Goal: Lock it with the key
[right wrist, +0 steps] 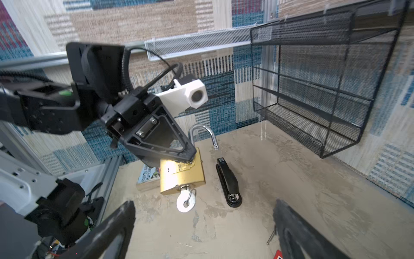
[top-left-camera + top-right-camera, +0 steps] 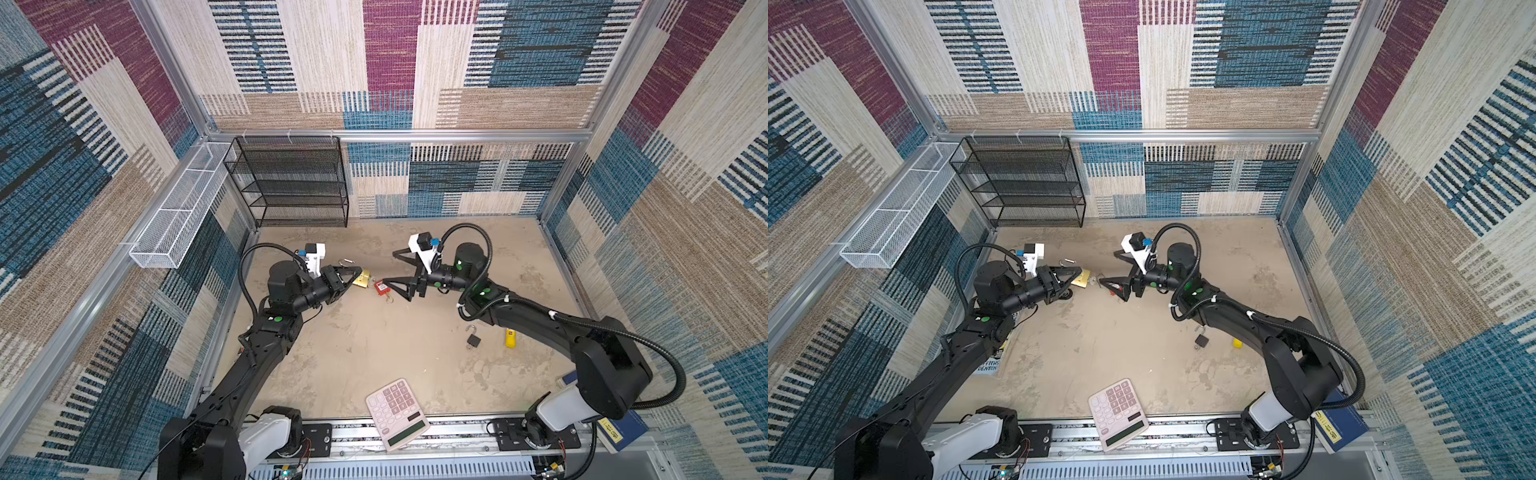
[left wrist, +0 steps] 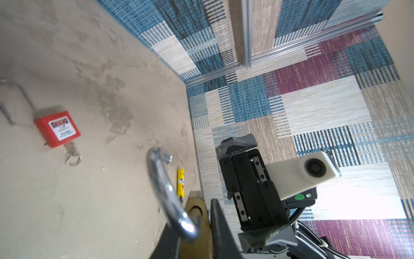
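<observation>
While the left gripper (image 1: 190, 157) pinches the smooth, blocky brass padlock (image 1: 182, 177) near its top, you see it held clear of the table, just beside the red padlock (image 2: 380, 286). Its curved steel shackle (image 1: 202, 134) stands unlatched. Long axis is near upright: shackle up, flat silver key (image 1: 186, 201) seated underneath. The right gripper (image 2: 390, 267) has its jaws spread wide, also just beside the red padlock.

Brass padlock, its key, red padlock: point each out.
Brass padlock (image 1: 190, 177): right wrist view, on its body face.
Key (image 1: 185, 202): right wrist view, on its white head.
Red padlock (image 3: 61, 129): left wrist view, on its label.
</observation>
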Action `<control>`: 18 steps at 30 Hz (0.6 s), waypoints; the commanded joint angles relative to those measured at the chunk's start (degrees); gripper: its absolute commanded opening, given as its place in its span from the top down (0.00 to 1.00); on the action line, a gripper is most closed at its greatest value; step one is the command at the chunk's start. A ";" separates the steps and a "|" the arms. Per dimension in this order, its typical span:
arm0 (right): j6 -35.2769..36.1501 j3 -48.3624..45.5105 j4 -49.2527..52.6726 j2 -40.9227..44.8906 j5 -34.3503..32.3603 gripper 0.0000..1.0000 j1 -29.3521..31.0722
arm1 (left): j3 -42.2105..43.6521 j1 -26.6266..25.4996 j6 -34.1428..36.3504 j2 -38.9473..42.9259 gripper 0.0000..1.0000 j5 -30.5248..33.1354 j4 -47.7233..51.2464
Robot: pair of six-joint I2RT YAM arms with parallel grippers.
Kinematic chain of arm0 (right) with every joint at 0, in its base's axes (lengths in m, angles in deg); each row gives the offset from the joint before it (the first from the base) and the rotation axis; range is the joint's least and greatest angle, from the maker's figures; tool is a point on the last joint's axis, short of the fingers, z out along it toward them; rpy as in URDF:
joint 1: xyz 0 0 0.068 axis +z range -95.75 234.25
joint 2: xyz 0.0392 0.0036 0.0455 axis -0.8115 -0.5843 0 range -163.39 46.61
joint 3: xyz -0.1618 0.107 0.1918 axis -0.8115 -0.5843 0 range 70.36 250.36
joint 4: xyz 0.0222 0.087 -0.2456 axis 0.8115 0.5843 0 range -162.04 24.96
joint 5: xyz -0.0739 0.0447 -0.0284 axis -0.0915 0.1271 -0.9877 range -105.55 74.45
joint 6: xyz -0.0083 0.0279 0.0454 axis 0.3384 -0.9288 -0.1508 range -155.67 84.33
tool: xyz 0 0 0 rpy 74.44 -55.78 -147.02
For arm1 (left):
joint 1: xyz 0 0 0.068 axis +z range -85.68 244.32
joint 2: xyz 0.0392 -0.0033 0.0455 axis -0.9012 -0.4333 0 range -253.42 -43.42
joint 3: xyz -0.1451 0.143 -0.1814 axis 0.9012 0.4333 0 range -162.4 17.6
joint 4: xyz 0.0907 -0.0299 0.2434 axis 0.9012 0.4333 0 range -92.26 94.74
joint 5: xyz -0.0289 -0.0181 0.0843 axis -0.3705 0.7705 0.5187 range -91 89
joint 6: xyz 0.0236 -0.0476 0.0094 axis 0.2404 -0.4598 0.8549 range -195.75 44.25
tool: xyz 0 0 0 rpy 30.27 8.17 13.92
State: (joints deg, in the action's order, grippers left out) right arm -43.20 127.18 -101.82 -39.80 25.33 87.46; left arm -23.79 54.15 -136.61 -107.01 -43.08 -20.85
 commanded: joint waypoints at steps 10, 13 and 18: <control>-23.55 8.79 1.45 3.16 7.81 0.04 -4.61 | -8.32 -6.72 -4.05 -13.23 1.00 -0.25 -47.42; -28.11 10.10 -0.39 2.29 9.49 0.07 -5.72 | -10.84 -8.34 -4.51 -15.92 1.00 -0.84 -51.42; -31.14 13.46 0.06 -0.27 12.38 0.17 -5.98 | -12.67 -10.19 -2.16 -17.44 1.00 -0.54 -52.65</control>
State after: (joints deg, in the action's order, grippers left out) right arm -69.91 139.05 -101.08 -39.34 34.62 81.45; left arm -35.55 44.49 -139.80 -124.23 -43.43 -66.05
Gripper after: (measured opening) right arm 0.843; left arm 0.170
